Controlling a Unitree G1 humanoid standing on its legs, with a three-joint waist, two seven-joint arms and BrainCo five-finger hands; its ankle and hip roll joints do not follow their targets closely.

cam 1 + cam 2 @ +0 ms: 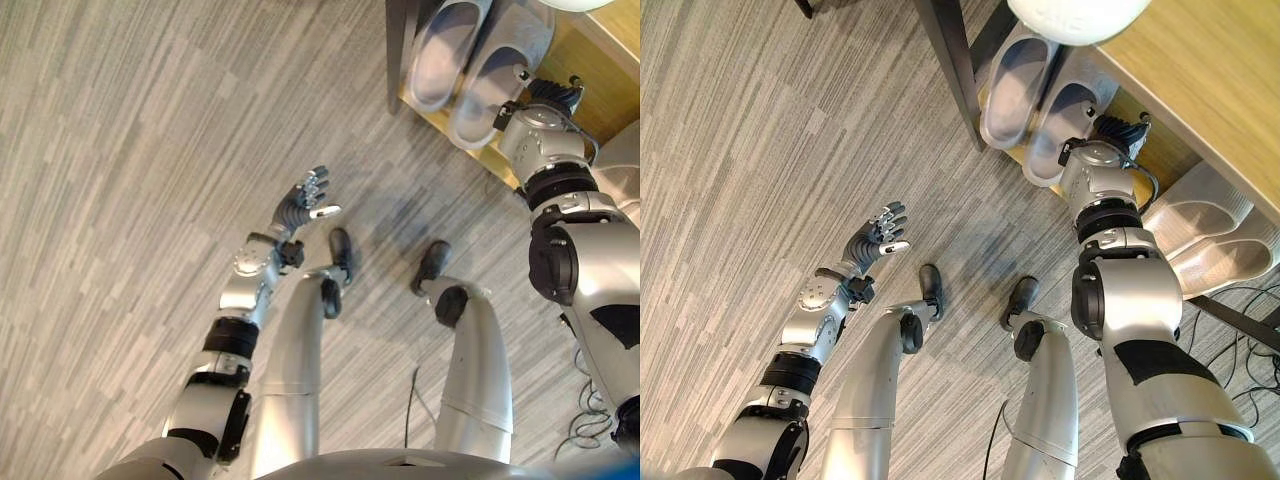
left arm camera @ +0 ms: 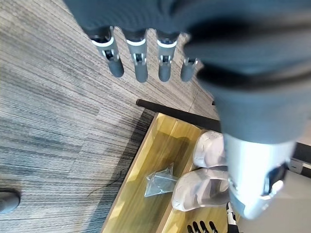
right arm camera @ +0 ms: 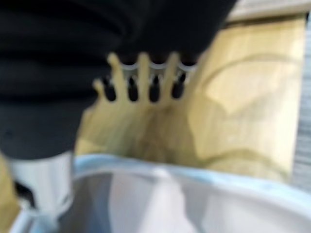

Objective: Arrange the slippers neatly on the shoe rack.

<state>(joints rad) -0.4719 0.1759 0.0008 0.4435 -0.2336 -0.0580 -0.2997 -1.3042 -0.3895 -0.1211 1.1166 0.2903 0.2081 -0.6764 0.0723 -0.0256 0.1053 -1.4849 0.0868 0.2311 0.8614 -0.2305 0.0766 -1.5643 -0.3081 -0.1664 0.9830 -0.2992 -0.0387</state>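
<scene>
Two grey slippers [image 1: 443, 50] [image 1: 497, 85] lie side by side on the low wooden shelf [image 1: 592, 70] of the shoe rack. My right hand [image 1: 1118, 131] reaches in beside the nearer slipper [image 1: 1060, 120]. In the right wrist view its fingers [image 3: 141, 80] stretch straight over the shelf board [image 3: 243, 97], with the slipper's pale rim [image 3: 184, 177] just under them and the thumb [image 3: 43, 189] beside it. It is open. My left hand [image 1: 304, 204] hovers open above the floor, away from the rack, holding nothing.
The rack's dark leg [image 1: 952, 60] stands left of the slippers, and a wooden top board [image 1: 1200, 70] carries a white round object [image 1: 1070, 15]. Another pale pair [image 1: 1205, 235] lies further right. A clear plastic bag [image 2: 159, 179] rests on the shelf.
</scene>
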